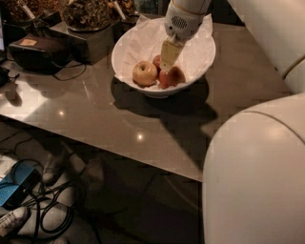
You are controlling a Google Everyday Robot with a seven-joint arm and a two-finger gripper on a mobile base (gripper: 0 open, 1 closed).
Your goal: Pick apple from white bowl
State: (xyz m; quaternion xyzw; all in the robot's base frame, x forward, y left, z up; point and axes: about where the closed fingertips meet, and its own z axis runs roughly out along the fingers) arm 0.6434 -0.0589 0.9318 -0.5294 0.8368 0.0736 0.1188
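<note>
The white bowl, lined with crumpled white paper, stands on the grey table towards the back. In it lie a yellowish apple, a red apple and a third apple partly hidden behind them. My gripper reaches down from above into the bowl. Its tip is among the apples, right over the red one and beside the yellowish one. The tip hides part of the red apple.
Dark bowls of brown snacks stand at the back left on a dark box, with a black device beside it. My white body fills the lower right. Cables and a blue object lie on the floor below the table's front edge.
</note>
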